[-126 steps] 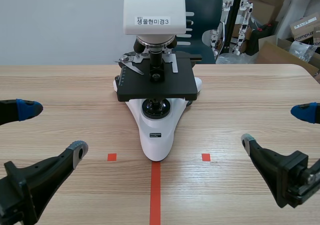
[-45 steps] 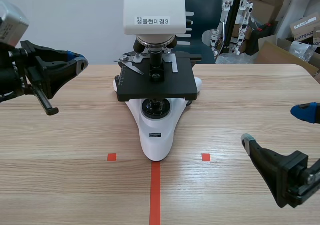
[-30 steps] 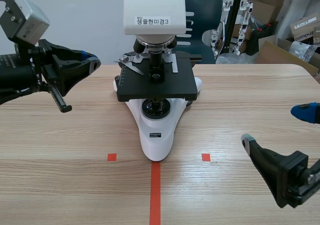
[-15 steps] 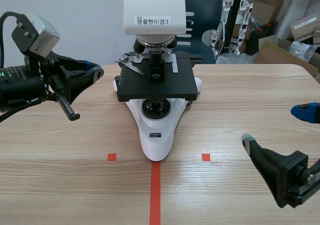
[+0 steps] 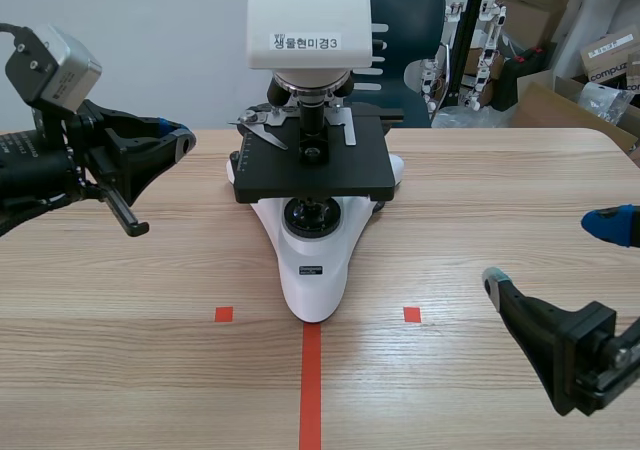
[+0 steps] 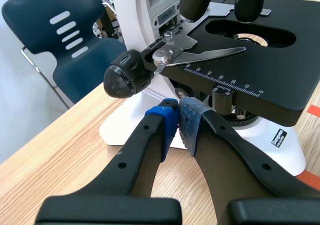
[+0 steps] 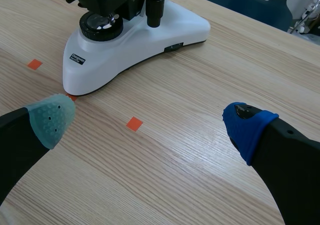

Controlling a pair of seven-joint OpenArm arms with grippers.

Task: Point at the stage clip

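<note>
The white microscope (image 5: 313, 270) stands mid-table with its black stage (image 5: 330, 175). The silver stage clip (image 5: 262, 130) lies on the stage's left rear; in the left wrist view the stage clip (image 6: 200, 55) is a thin pointed blade ahead of my fingers. My left gripper (image 5: 180, 135) hangs low to the left of the stage, shut on nothing, and aims toward the clip without touching it. In its own view the left gripper (image 6: 179, 117) sits below the black focus knob (image 6: 125, 75). My right gripper (image 5: 553, 253) rests open low at the right, and the right gripper (image 7: 150, 121) holds nothing.
A dark blue chair (image 5: 410, 10) stands behind the table, with cardboard boxes (image 5: 560, 30) at the back right. The microscope head (image 5: 308, 20) overhangs the stage. The microscope base (image 7: 145, 30) lies ahead of the right gripper.
The left arm shut its gripper and swung toward the stage. In the last half second it drew back a little to the left. The right arm stayed still.
</note>
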